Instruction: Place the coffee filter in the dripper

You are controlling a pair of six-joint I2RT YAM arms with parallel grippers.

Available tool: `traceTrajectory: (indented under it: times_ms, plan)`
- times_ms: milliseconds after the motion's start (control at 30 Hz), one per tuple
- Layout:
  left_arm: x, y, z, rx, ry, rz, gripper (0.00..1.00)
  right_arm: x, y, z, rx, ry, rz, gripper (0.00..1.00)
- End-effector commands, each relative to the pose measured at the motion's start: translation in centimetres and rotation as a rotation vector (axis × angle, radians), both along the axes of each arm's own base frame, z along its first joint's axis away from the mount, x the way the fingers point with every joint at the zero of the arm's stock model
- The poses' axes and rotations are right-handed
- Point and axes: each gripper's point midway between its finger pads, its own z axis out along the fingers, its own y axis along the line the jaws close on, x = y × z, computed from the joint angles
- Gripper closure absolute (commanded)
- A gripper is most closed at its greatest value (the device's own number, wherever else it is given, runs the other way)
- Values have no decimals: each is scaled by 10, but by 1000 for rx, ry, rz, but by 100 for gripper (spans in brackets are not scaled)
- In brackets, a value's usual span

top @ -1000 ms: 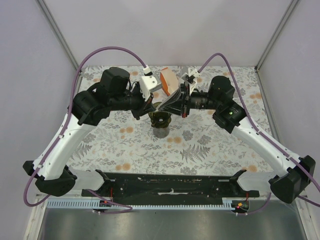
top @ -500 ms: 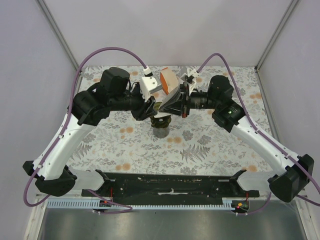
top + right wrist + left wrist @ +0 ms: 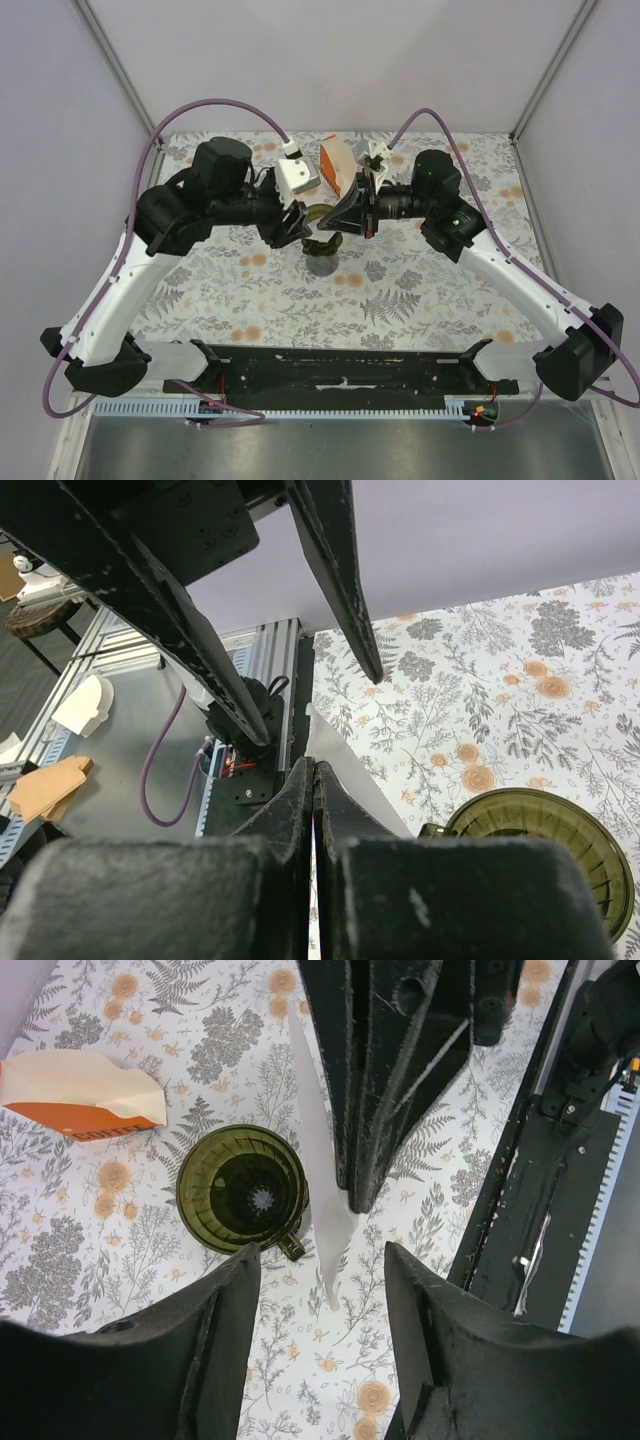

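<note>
Now we see right gripper (image 3: 313, 780) clamped on coffee filter (image 3: 318, 1160), held edge-on beside dripper (image 3: 242, 1190); left gripper (image 3: 322, 1255) jaws spread wide nearby

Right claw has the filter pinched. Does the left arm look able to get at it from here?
Probably yes: the left claw is open, and the free tip of the coffee filter lines up between its fingers, nothing blocking.

Right fingers (image 3: 385, 1090) pinch coffee filter (image 3: 325, 1220) edge-on beside dripper (image 3: 242, 1188); left fingers (image 3: 215, 1360) apart.
</note>
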Motion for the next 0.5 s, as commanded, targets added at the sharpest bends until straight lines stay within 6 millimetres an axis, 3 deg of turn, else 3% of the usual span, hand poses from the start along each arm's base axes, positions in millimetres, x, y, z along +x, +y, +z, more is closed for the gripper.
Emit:
traceTrajectory:
  times_ms: [0, 100, 200, 367, 467]
  plan:
    - [-16, 10, 11, 9, -83, -100, 39, -7, -4, 16, 26, -61, 29, 100]
    - [-21, 12, 2, 40, -89, -145, 30, -12, -4, 19, 29, -67, 58, 100]
    - [-23, 15, 11, 34, -125, -158, 28, -22, -7, 23, 32, -89, 104, 100]
    - [-26, 17, 33, -22, -189, -148, 43, -41, -14, 23, 21, -148, 178, 100]
    - [-29, 15, 29, -27, -178, -167, 41, -57, -21, 25, 33, -232, 229, 100]
